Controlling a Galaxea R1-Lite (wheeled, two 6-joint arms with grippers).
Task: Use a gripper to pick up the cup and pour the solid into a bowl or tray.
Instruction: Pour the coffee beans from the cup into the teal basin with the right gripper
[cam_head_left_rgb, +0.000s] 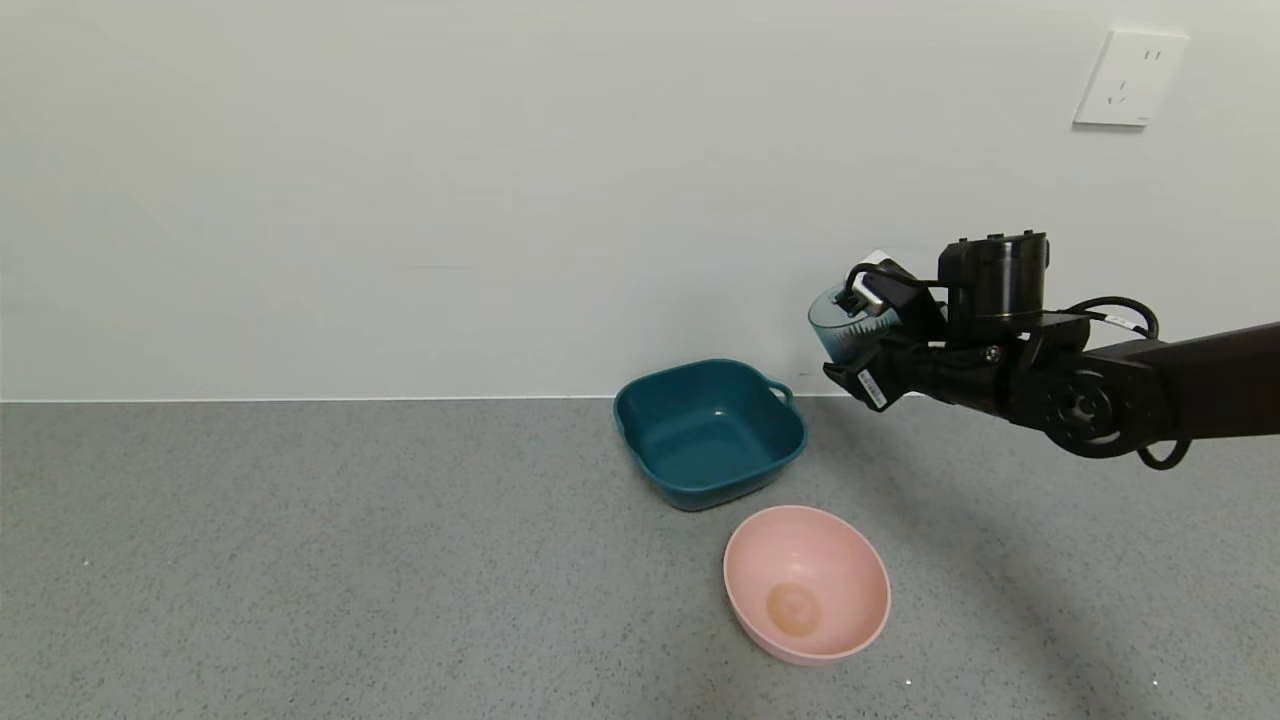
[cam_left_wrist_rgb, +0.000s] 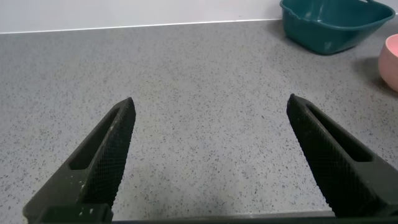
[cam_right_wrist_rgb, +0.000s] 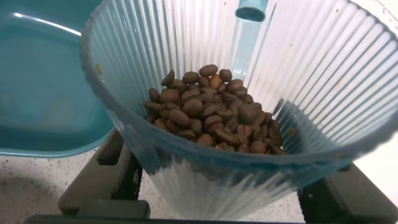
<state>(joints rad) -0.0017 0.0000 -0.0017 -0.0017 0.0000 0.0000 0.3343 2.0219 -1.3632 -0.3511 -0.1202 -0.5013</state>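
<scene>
Pink bowl (cam_head_left_rgb: 806, 584) nearest, teal basin (cam_head_left_rgb: 709, 432) behind; right claw (cam_head_left_rgb: 868, 352) clamping cup (cam_head_left_rgb: 838, 322) above; left claw (cam_left_wrist_rgb: 211, 162) apart

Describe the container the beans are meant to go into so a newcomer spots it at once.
Start at the white wall behind the grey speckled counter; just in front of where they meet sits the teal basin, below and to the left of the right hand holding the cup of beans. Unlike the round pink bowl next to it, it is dark teal and square-cornered, with a loop handle on one corner.
</scene>
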